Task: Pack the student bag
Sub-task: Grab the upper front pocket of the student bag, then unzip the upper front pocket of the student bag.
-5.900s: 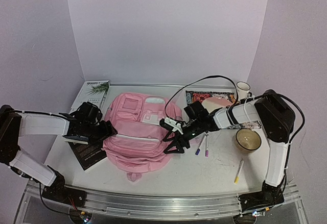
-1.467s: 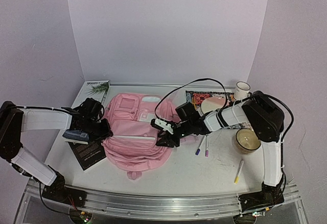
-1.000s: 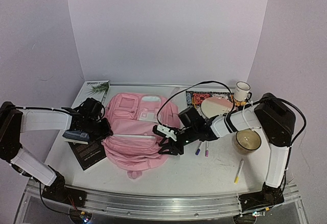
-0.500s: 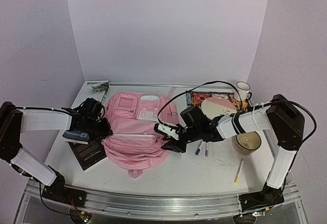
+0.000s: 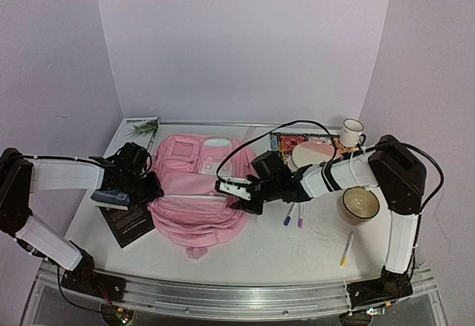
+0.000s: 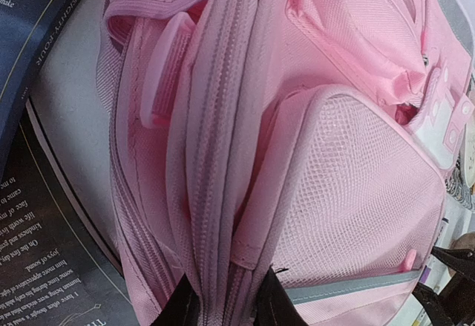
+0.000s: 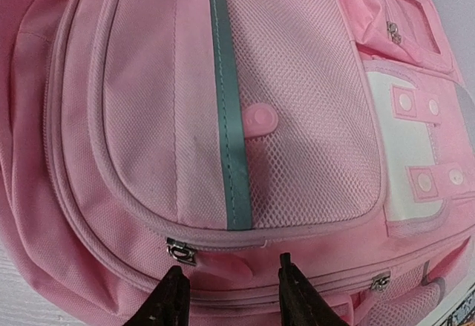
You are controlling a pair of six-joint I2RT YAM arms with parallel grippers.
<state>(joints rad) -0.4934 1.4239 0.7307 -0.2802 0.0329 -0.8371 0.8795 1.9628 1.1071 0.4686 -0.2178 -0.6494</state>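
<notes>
The student bag [image 5: 193,211] lies flat mid-table, a big pink backpack with zipped front pockets. My left gripper [image 5: 152,188] sits at its left edge. In the left wrist view that gripper [image 6: 226,307] is shut on a bunched fold of the bag [image 6: 349,192] with a zip line running through it. My right gripper [image 5: 239,200] is at the bag's right side. In the right wrist view it [image 7: 231,296] is open just above the bag [image 7: 148,103], its dark fingers [image 7: 171,300] either side of a pink zip pull [image 7: 223,263] beside a metal slider [image 7: 180,251].
A dark book [image 5: 130,223] lies under my left arm, and a plant-cover book [image 5: 141,129] is at the back left. Right of the bag are two purple pens [image 5: 291,214], a yellow pen [image 5: 347,248], a bowl, a pale disc [image 5: 312,154] and a mug [image 5: 353,129].
My right gripper has shifted left, further over the bag's right side. The left gripper has kept its hold on the bag's left edge without moving.
</notes>
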